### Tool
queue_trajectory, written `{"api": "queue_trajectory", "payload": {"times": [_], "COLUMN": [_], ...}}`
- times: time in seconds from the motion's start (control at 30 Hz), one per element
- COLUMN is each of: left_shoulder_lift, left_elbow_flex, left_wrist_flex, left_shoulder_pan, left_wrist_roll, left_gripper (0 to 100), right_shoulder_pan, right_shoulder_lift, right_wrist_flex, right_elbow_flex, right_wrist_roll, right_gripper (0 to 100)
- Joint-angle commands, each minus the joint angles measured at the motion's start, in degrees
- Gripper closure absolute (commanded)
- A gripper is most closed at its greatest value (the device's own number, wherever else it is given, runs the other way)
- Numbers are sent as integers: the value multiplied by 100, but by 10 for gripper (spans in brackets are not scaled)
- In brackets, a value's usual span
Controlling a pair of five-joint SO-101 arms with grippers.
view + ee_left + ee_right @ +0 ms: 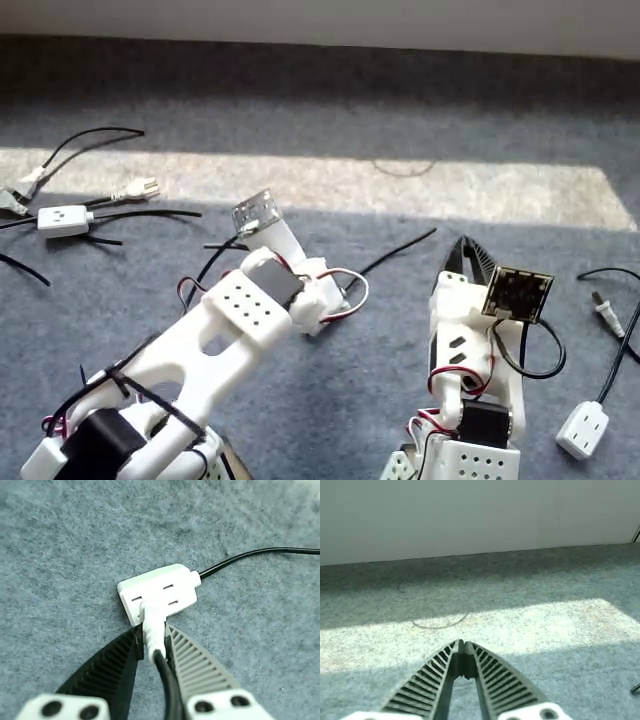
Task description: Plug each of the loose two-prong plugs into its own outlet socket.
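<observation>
Carpet (330,110): grey pile with no grip on it, so anything pushed will prob. slide.
L arm (215,340): reaches out over the mid carpet, wrist low.
R arm (470,400): stands off to the right with its wrist raised. It could maybe brace the block if the block creeps.
L gripper (152,630): fingers nearly shut, pinching the plug's back end, with the black cord (167,685) running out between them.
R gripper (464,660): fingers closed tip to tip, holding nothing, aimed across the carpet at the wall.
Socket block (160,592): white, lies flat and loose just ahead of the L gripper; its own cord leaves from the far end.
Plug (150,615): white, nose against the block's slotted top face. Can't tell if the prongs are fully home.
Push: go straight down into the block's slots and slowly, w/ the plug upright and no twist. Keep the pinch until the plug body sits flush.
Risk: the block skates away, or the prongs bend if the wrist tips.
Left pair: spare socket (62,220) w/ loose plug (140,188) near it, not joined.
Right pair: end block (583,428), white plug (605,312) apart from it.
</observation>
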Motion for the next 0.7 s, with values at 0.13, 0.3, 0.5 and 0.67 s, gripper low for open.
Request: {"api": "queue_trajectory", "payload": {"times": [0.13, 0.3, 0.5, 0.67], "left_shoulder_lift": [1191, 1903, 1982, 2018], "left_elbow_flex": [-910, -1710, -2132, -2141], "left_wrist_flex": [501, 1486, 2426, 2400], "left_shoulder_pan": [-233, -215, -215, -207], "left_wrist_roll": [281, 756, 1143, 1143], "left_gripper": [994, 994, 994, 994], "right_shoulder_pan": [40, 40, 57, 57], "right_shoulder_lift": [22, 22, 4, -4], "right_wrist_flex": [13, 13, 13, 13], "right_elbow_flex": [884, 884, 884, 884], "right_wrist_roll": [-53, -53, -53, -53], "right_gripper": [991, 991, 991, 991]}}
